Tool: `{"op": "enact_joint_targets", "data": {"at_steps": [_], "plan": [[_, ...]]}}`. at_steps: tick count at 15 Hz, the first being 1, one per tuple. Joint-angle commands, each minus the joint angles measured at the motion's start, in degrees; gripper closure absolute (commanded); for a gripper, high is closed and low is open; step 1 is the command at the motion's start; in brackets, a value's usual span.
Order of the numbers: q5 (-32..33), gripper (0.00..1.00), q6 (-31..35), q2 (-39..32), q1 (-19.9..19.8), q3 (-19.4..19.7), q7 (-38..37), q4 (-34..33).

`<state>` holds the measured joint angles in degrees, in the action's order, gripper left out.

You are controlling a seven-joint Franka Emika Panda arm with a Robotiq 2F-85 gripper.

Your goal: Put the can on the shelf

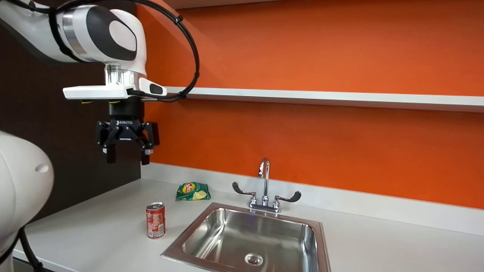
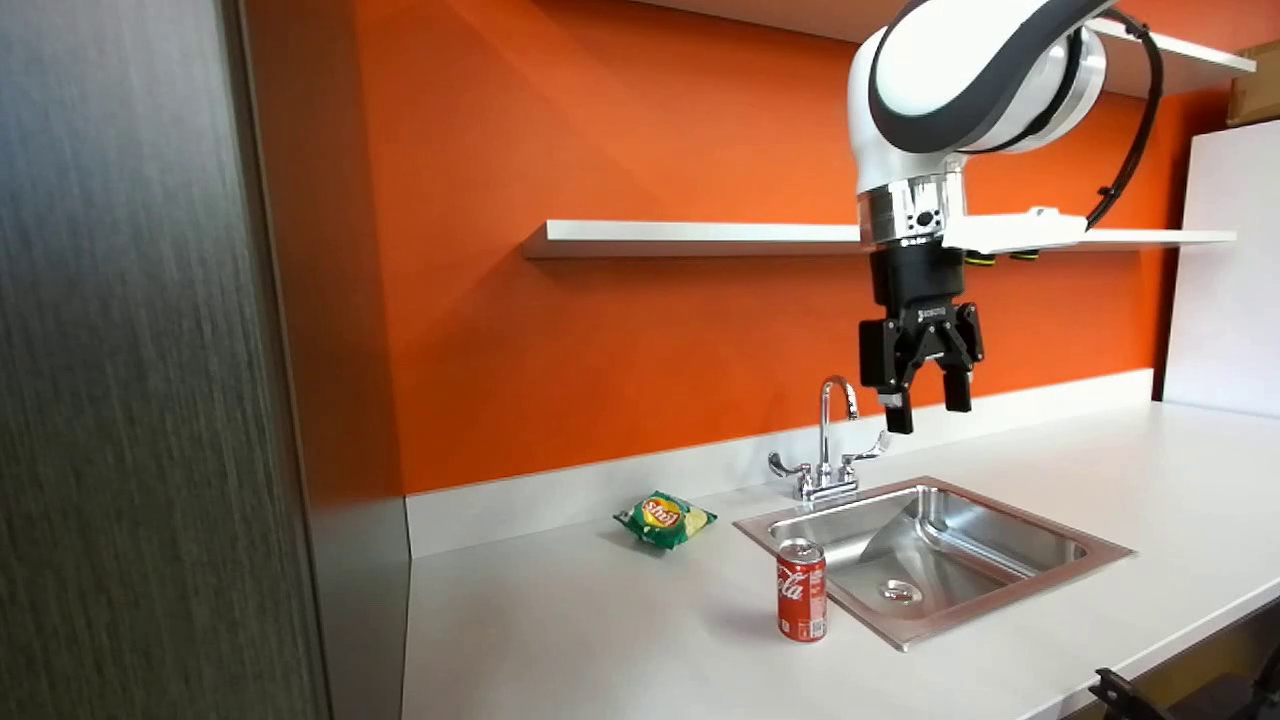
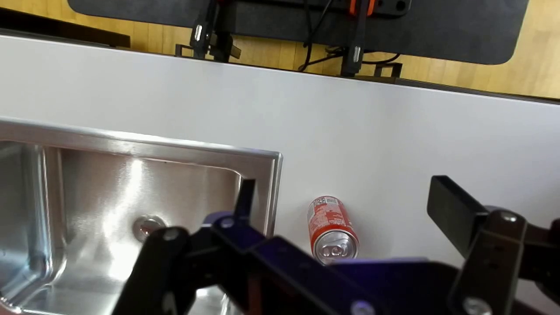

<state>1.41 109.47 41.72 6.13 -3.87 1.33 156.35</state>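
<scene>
The wrist view shows the can (image 3: pixel 331 227) upright on the desk (image 3: pixel 350 118) just beside the sink (image 3: pixel 260 168), unheld, while the fingers (image 3: pixel 453 212) hang higher up, spread wide and well apart from it; how nearly they line up is hard to judge. Nothing of the task looks done yet: gripping, lifting and placing on the shelf (image 1: pixel 321 97) all remain.

In an exterior view, turned leftward, facing the flat orange wall (image 1: pixel 321 151) from below the long thin white shelf (image 1: pixel 321 95). In an exterior view, turned rightward toward that wall, with a tall dark grey panel (image 2: pixel 150 400) filling the left of the frame. In the wrist view, looking steeply down from closer. Sharing, across all, the squarish stainless-steel sink (image 3: pixel 118 188) and small red metal can (image 3: pixel 328 218).
</scene>
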Motion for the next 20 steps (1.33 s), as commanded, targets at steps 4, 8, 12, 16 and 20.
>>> {"op": "enact_joint_targets", "data": {"at_steps": [4,8,12,16,20], "plan": [[-0.69,0.0,3.33,-2.49,0.24,-0.12,-0.09,0.42],[-1.05,0.0,6.38,-4.96,0.85,-0.69,-0.52,1.14],[-1.37,0.0,9.12,-7.68,1.56,-0.81,-0.74,2.07],[-1.91,0.0,12.5,-11.3,1.65,-0.61,-1.05,2.4],[-2.88,0.0,16.63,-16.45,1.64,-0.41,-0.73,2.65]]}}
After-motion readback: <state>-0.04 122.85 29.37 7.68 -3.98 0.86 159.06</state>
